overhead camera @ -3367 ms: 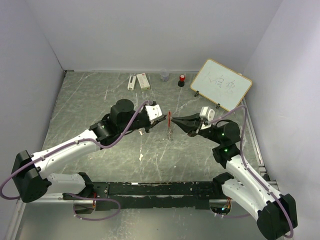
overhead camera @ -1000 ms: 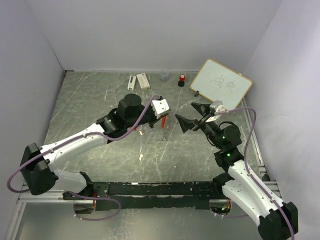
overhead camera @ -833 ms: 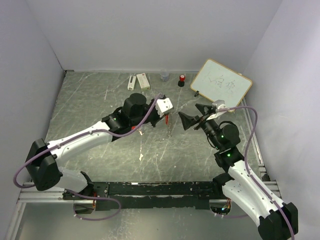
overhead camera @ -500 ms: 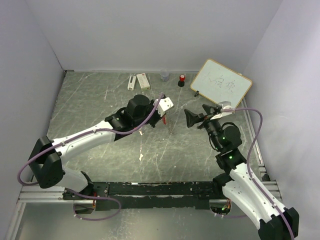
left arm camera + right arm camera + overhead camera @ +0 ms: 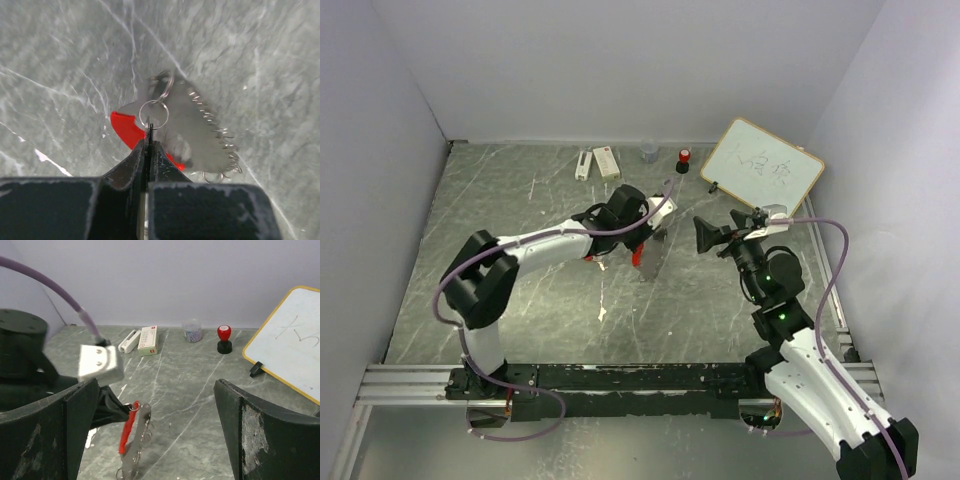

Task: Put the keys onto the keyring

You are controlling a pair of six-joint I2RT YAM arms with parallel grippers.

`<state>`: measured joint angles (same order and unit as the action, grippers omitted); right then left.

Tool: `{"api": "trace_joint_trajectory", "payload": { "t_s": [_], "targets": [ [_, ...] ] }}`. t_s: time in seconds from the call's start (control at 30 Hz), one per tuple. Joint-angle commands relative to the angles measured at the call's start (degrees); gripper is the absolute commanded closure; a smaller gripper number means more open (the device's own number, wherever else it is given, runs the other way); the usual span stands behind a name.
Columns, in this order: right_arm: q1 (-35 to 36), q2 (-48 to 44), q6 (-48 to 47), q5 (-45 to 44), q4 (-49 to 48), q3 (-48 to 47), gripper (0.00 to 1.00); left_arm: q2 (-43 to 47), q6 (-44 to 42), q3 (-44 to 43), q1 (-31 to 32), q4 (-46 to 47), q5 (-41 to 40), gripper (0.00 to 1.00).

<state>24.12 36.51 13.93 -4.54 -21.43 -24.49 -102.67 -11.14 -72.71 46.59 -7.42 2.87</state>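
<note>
The keyring (image 5: 153,114) is a thin silver ring carrying a red oblong fob (image 5: 127,132) and a curved grey piece (image 5: 192,135) edged with small loops. My left gripper (image 5: 148,131) is shut on the ring's lower edge and holds it above the table at mid-table (image 5: 642,250). The right wrist view shows the fob (image 5: 127,432) and the grey piece (image 5: 141,440) hanging from the left fingers (image 5: 111,407). My right gripper (image 5: 155,385) stands wide open and empty, to the right of the keyring (image 5: 700,238). A tiny red-and-white bit (image 5: 594,260) by the left forearm may be one of the keys.
A tilted whiteboard (image 5: 762,168) stands at the back right. Along the back edge are a red-capped black stamp (image 5: 683,159), a small clear jar (image 5: 649,152) and two white boxes (image 5: 606,161). A white fleck (image 5: 602,313) lies on the table nearer the front.
The left arm has moved down, carrying the keyring with it. The right gripper has drawn back to the right, now open.
</note>
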Motion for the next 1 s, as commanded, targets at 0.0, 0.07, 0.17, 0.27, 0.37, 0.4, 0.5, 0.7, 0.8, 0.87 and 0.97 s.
{"api": "trace_joint_trajectory", "payload": {
  "t_s": [0.0,0.07,0.17,0.27,0.37,0.4,0.5,0.7,0.8,0.87,0.97],
  "targets": [
    [0.07,-1.77,-0.55,-1.4,0.7,0.94,0.0,-4.41,1.66,-3.36,-2.68,4.83,3.67,0.91],
    [0.1,-1.82,-0.8,-1.57,1.22,0.94,0.0,-5.53,2.29,-3.83,-3.11,6.29,2.12,0.79],
    [0.07,-1.48,-1.21,-1.06,1.71,1.0,0.0,-4.27,3.69,-2.04,-3.17,10.51,-0.49,0.57],
    [0.09,-0.96,-0.78,0.25,1.38,1.7,0.0,-0.11,5.24,1.82,-3.12,15.54,-2.48,0.07],
    [0.05,0.73,-0.14,3.01,0.46,2.61,0.0,5.09,6.8,5.91,-3.1,19.71,-4.74,0.0],
    [0.05,2.08,0.05,4.06,0.54,2.38,0.0,6.86,7.28,6.99,-3.09,20.03,-5.96,0.0],
    [0.05,8.89,0.22,9.64,4.26,-1.05,0.04,11.6,10.51,10.21,-3.08,20.09,-8.99,0.0],
    [0.59,26.5,1.88,20.62,8.21,-5.35,0.27,20.46,18.36,21.1,-2.99,24.53,-10.4,0.0],
    [2.68,30.92,0.88,21.79,8.64,-6.14,0.29,23.78,20.21,25.24,-3.0,25.96,-10.64,0.0],
    [5.8,32.96,-0.58,20.0,9.79,-6.92,0.29,24.98,21.48,26.69,-2.99,25.92,-10.79,0.01],
    [10.33,36.52,-2.43,16.85,12.54,-9.3,0.3,26.03,23.62,28.83,-2.99,26.51,-11.49,0.08]
  ]
}}
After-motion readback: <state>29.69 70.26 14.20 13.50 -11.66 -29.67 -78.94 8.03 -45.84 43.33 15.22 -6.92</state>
